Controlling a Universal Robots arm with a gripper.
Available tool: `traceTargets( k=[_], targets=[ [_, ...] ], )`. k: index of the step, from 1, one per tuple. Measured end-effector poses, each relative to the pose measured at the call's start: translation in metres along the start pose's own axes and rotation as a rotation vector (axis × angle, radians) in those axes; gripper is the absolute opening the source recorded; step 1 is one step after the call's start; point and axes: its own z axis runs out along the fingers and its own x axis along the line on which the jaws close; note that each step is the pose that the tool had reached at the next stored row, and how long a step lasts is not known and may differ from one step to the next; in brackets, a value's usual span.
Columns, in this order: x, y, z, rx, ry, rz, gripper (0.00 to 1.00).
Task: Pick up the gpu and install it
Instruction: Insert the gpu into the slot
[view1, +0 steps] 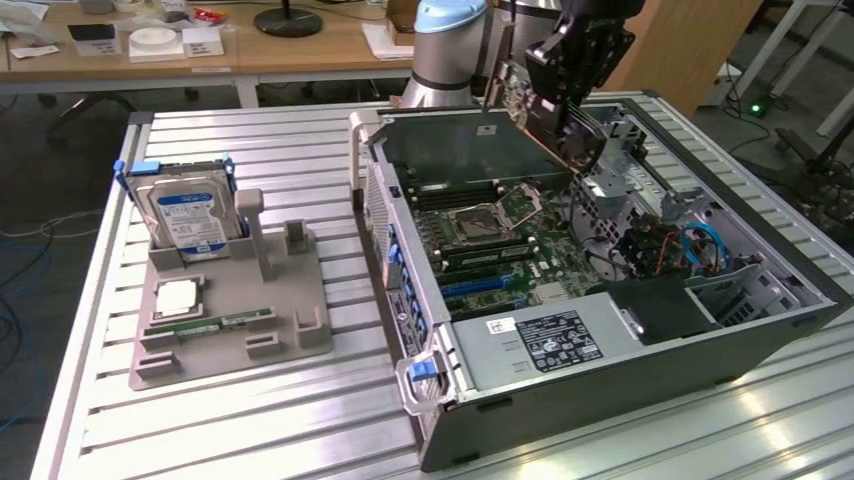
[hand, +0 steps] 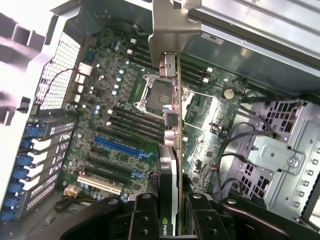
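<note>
The gripper (hand: 167, 212) is partly closed, pinching the gpu (hand: 170, 125) edge-on between its two fingers (hand: 145, 217). The card sticks straight out from the hand, held over the board (hand: 115, 95) inside the open case (view1: 601, 370). One gpu, one case. On the tray (view1: 227, 350) at the exterior view's left: one drive (view1: 187, 215), one chip (view1: 176, 297), and what looks like one memory stick (view1: 214, 323).
</note>
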Motion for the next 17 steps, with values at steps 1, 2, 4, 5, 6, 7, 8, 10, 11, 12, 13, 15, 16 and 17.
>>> traceTargets(
  k=[1, 2, 4, 5, 6, 7, 8, 10, 11, 12, 13, 15, 16, 17],
  targets=[
    [0.0, -0.0001, 0.0, -0.0003, -0.0001, -0.011, 0.27],
    [0.0, -0.0001, 0.0001, -0.0006, -0.0003, -0.023, 0.27],
    [0.0001, -0.0002, 0.0001, -0.0012, -0.0004, -0.046, 0.27],
    [0.0001, -0.0003, 0.0002, -0.0015, -0.0006, -0.06, 0.27],
    [0.0001, -0.0003, 0.0002, -0.0019, -0.0007, -0.073, 0.27],
    [0.0001, -0.0003, 0.0003, -0.0022, -0.0008, -0.085, 0.27],
    [0.0001, -0.0004, 0.0003, -0.0025, -0.001, -0.097, 0.27],
    [0.0002, -0.0004, 0.0004, -0.0031, -0.0012, -0.12, 0.27],
    [0.0002, -0.0005, 0.0004, -0.0034, -0.0013, -0.133, 0.27],
    [0.0002, -0.0005, 0.0004, -0.0037, -0.0014, -0.146, 0.27],
    [0.0002, -0.0005, 0.0005, -0.0041, -0.0016, -0.159, 0.27],
    [0.0002, -0.0006, 0.0005, -0.0053, -0.002, -0.204, 0.27],
    [0.0002, -0.0006, 0.0005, -0.0055, -0.0021, -0.217, 0.27],
    [0.0002, -0.0006, 0.0006, -0.0059, -0.0022, -0.231, 0.27]
  ],
)
